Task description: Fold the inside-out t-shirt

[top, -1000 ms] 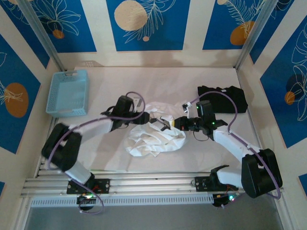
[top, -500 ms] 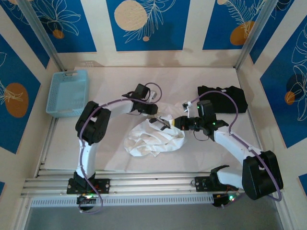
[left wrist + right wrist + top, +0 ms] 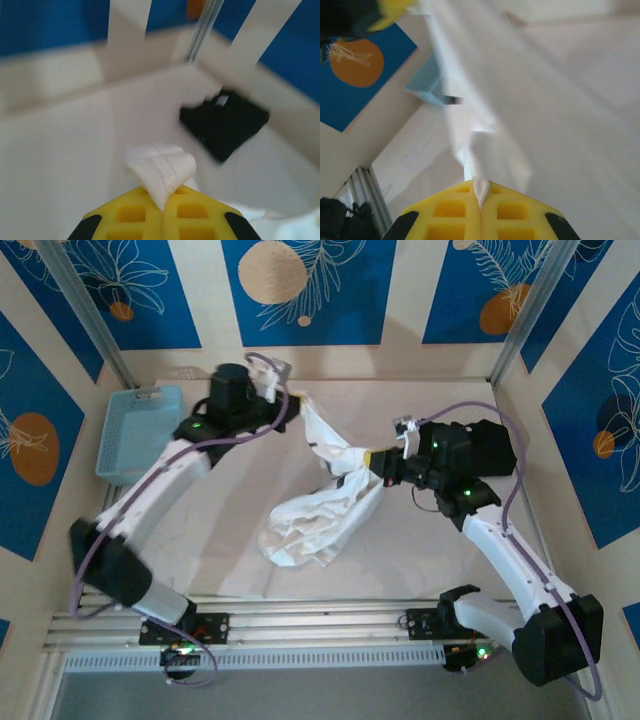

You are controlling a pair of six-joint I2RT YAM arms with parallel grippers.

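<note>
T-shirt [image 3: 322,512]: white, strung between both arms over the middle of the worktop; its lower bulk lay bunched on the surface.
Left fingers [image 3: 156,210]: closed on a stitched hem fold, held high toward the far left.
Right fingers [image 3: 474,202]: closed on another fold of the cloth, right of centre.
Worktop [image 3: 200,550]: pale off-white and matte.
Blue basket [image 3: 140,435]: at the far left edge, well apart from the shirt.
Black garment [image 3: 492,445]: folded, at the far right, beside the right wrist.
Rail [image 3: 320,625]: ribbed aluminium along the near edge, carrying both arm bases.
Walls [image 3: 300,290]: cream, with blue panels bearing leaf outlines and orange and tan discs; slanted metal posts stood at the far corners.
</note>
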